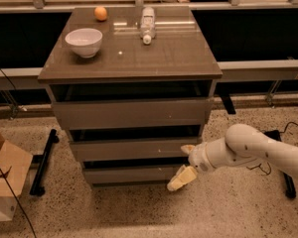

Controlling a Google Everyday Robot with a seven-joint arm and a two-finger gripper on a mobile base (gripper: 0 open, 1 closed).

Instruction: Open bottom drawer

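Cream jaws at grey-brown bottom drawer (131, 174)

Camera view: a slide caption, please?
Open gripper at the right end of the grey-brown cabinet's bottom drawer.

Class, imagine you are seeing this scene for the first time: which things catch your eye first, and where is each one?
The white arm reaches in from the right, its gripper with jaws open at the right end of the bottom drawer, low on the grey-brown cabinet. On the cabinet top sit a white bowl at the left, an orange behind it, and a bottle lying on its side near the back.
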